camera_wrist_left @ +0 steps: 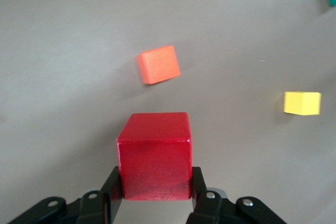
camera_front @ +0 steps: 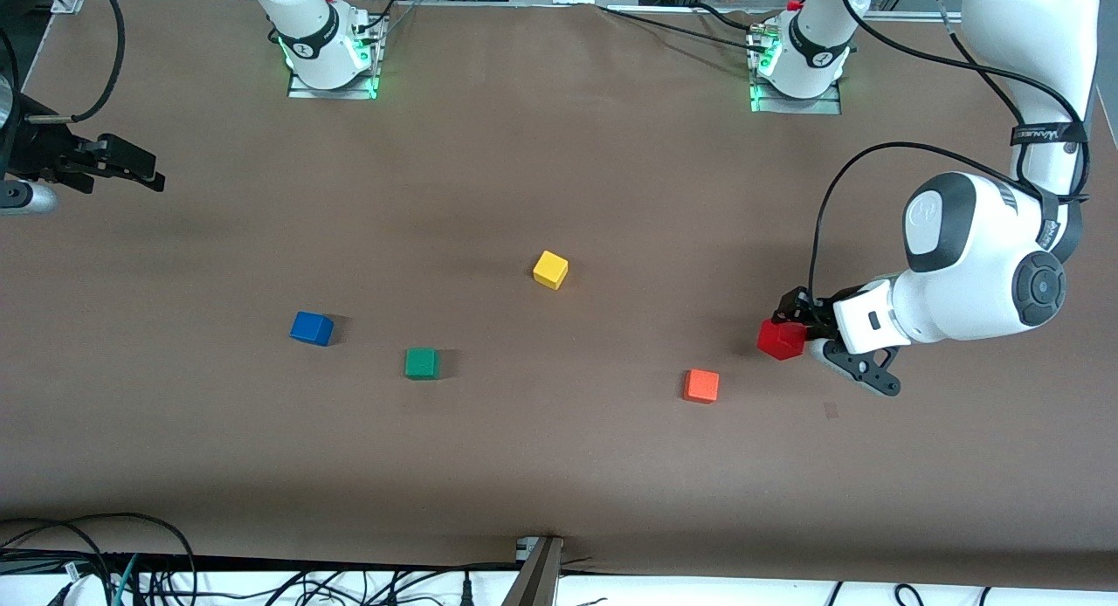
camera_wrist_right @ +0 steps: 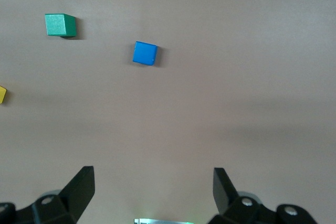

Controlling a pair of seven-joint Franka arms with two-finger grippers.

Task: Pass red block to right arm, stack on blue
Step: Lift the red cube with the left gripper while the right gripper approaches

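Orange cube (camera_front: 701,386) lies near the deep-red, glossy red block (camera_front: 780,339) clamped in left hand (camera_front: 793,325).

A plain brown surface (camera_front: 559,466) carries four small cubes resting directly on it, all well apart. Take the yellow cube (camera_front: 550,269) as landmark — the green cube (camera_front: 421,363) lies nearer the front camera toward the right arm's end, the blue cube (camera_front: 312,328) farther that way, and the orange cube (camera_front: 701,385) nearer the camera toward the left arm's end.
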